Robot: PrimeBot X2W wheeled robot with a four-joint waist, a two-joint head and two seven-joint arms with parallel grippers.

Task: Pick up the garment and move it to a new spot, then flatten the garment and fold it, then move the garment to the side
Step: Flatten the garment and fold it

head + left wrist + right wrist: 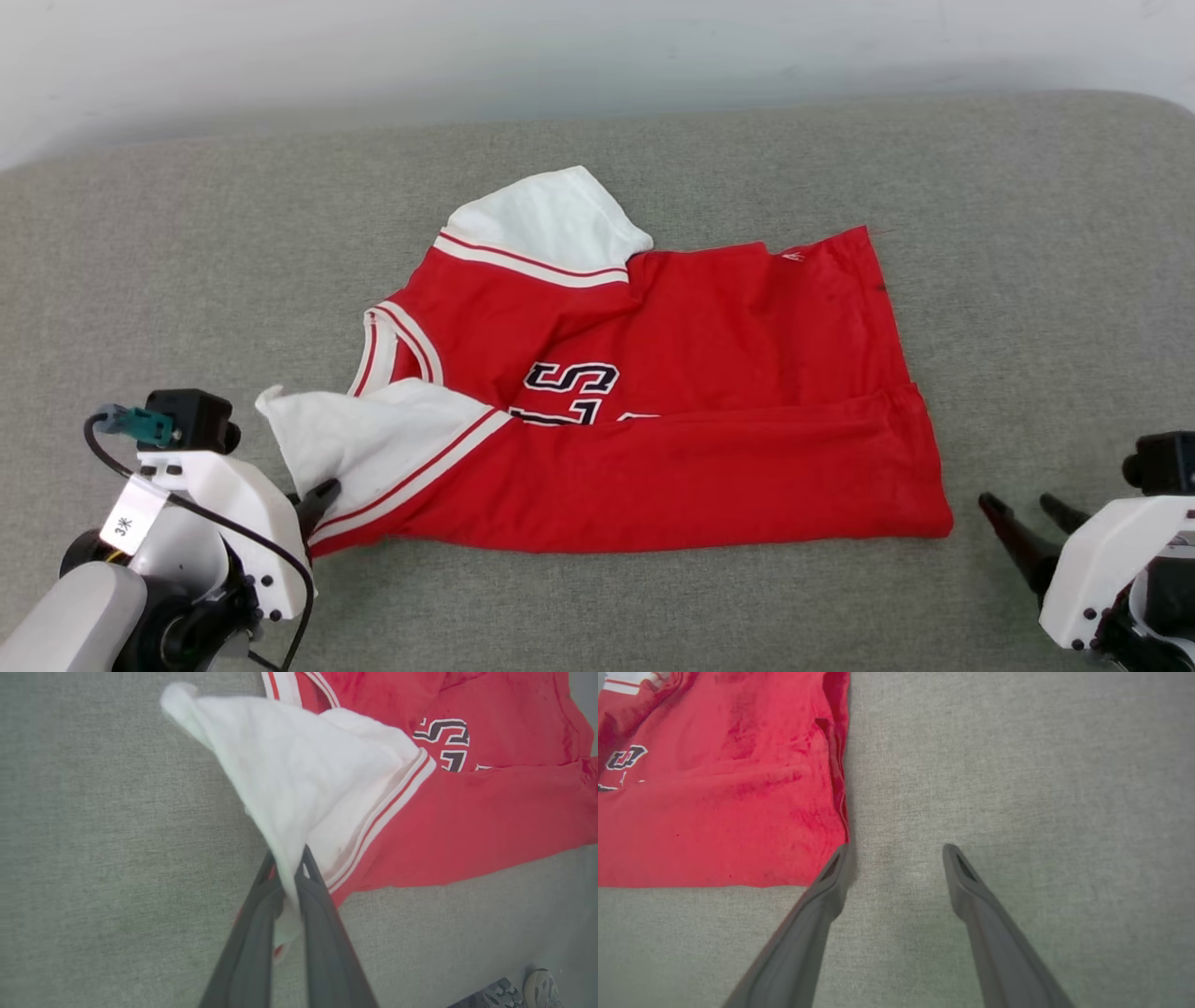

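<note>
**LEFT PINCHING THE SLEEVE, RIGHT SPREAD BESIDE THE HEM**

Bottom left of the head frame: I am watching the left gripper meeting the garment at its near white sleeve. Through the left wrist camera its fingers are pressing together on a fold of that sleeve's cloth, which is running down between them. The rest of the sleeve is rising to a peak at the upper left of that frame.

Bottom right of the head frame: the right gripper is hovering over bare grey cushion, just off the garment's lower right corner. Through the right wrist camera its fingers are standing spread, holding nothing. The one at frame left is lining up with the red hem edge; whether it is touching, I cannot tell.

Middle of the head frame: the garment is lying across the cushion, red body to the right, collar to the left. A red fold is covering the lower part of the black lettering.

Further up: the second white sleeve is lying flat. Beyond the cushion, a pale wall is running along the top edge.
</note>
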